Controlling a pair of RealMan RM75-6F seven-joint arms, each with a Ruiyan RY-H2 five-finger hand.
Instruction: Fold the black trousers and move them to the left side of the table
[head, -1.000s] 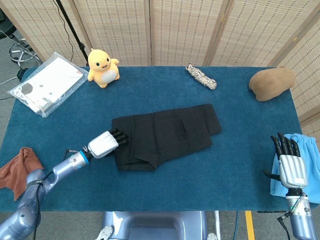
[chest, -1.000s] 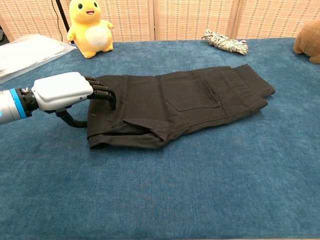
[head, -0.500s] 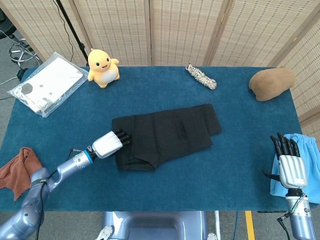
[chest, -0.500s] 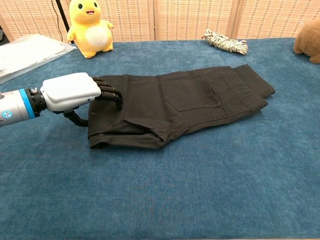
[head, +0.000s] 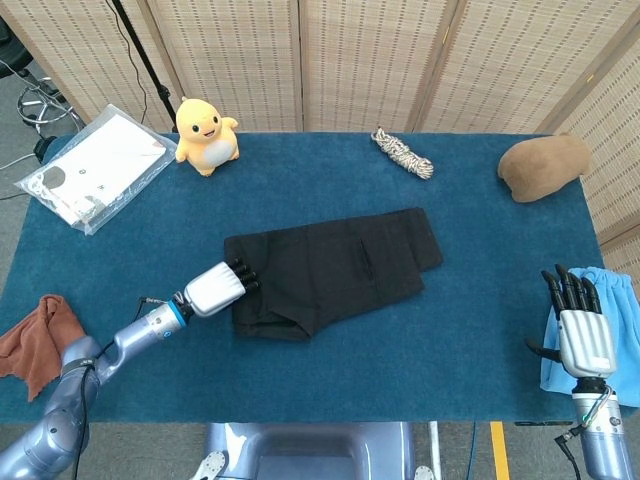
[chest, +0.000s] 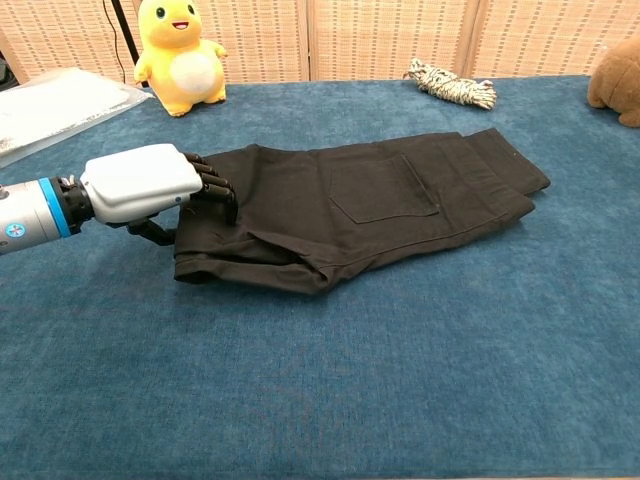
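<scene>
Centrally on the blue table (head: 330, 370), the folded black trousers (head: 335, 268) lie in a long bundle running from about eight o'clock up toward two o'clock. At the bundle's nine o'clock end, the left hand (head: 214, 287) grips the cloth edge, dark fingers (chest: 212, 186) curled over the top and the thumb tucked underneath. Down at the table's four o'clock corner, the right hand (head: 582, 328) is released, fingers straight and apart, holding nothing, beside a light blue cloth (head: 625, 330). A yellow plush toy (head: 205, 133) sits at eleven o'clock, a coiled rope (head: 403, 153) near one.
</scene>
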